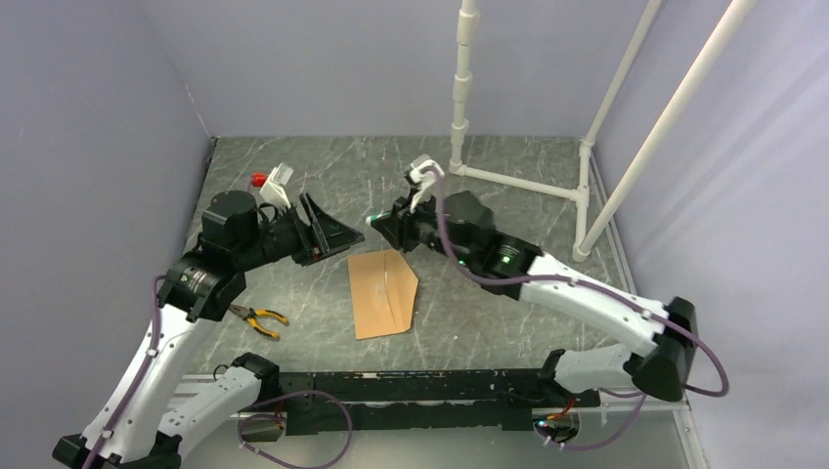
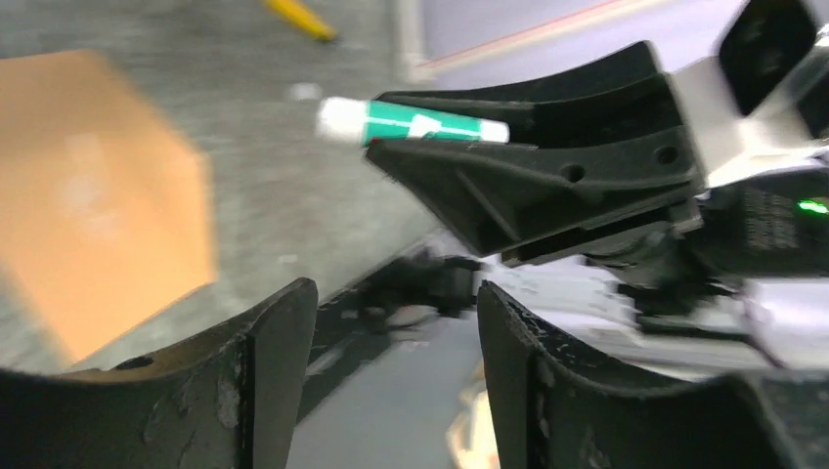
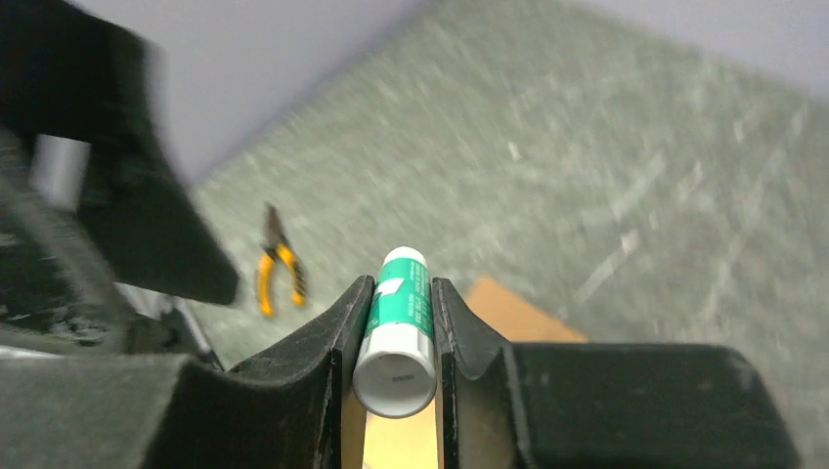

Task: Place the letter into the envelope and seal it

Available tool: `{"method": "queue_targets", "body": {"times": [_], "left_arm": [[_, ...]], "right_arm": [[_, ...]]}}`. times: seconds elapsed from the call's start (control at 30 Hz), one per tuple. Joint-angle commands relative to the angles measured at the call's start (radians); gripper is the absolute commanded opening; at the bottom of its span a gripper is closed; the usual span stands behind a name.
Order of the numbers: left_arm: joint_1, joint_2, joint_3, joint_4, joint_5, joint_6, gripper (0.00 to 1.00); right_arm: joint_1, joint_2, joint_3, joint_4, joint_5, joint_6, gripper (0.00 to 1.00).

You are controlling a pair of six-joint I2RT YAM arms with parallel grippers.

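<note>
The brown envelope [image 1: 383, 291] lies flat on the table between the arms, its pointed flap turned right; it also shows blurred in the left wrist view [image 2: 98, 195]. The letter is out of view. My right gripper [image 1: 386, 223] hangs above the envelope's far edge, shut on a green-and-white glue stick [image 3: 396, 332] whose white end points toward the left arm [image 2: 337, 119]. My left gripper [image 1: 337, 234] faces it from the left, a short gap away, open with nothing between its fingers [image 2: 274, 371].
Yellow-handled pliers [image 1: 259, 319] lie near the left arm. A small red thing shows at the back left. A white pipe frame [image 1: 469, 88] stands at the back right. Grey walls close in on the left and the right.
</note>
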Motion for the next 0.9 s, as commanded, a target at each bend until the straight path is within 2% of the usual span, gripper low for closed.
{"method": "queue_targets", "body": {"times": [0.0,0.13,0.23,0.33,0.47,0.6,0.87], "left_arm": [[0.002,0.029,-0.043,-0.394,-0.391,0.243,0.64],[0.002,0.097,-0.179,-0.287,-0.435,0.223,0.61],[0.004,0.174,-0.25,-0.165,-0.491,0.212,0.55],[0.012,0.303,-0.277,-0.07,-0.524,0.223,0.43],[0.038,0.448,-0.298,0.107,-0.4,0.236,0.19],[0.064,0.542,-0.296,0.207,-0.36,0.248,0.04],[0.112,0.654,-0.35,0.387,-0.251,0.231,0.02]], "right_arm": [[0.0,0.133,0.021,-0.292,0.207,0.148,0.0],[0.03,0.264,-0.009,-0.276,0.229,0.178,0.0],[0.057,0.373,-0.013,-0.24,0.215,0.178,0.0],[0.079,0.468,0.022,-0.24,0.198,0.192,0.0],[0.095,0.549,0.055,-0.265,0.226,0.232,0.0],[0.094,0.584,0.069,-0.284,0.263,0.258,0.0],[0.094,0.66,0.119,-0.316,0.247,0.261,0.0]]}}
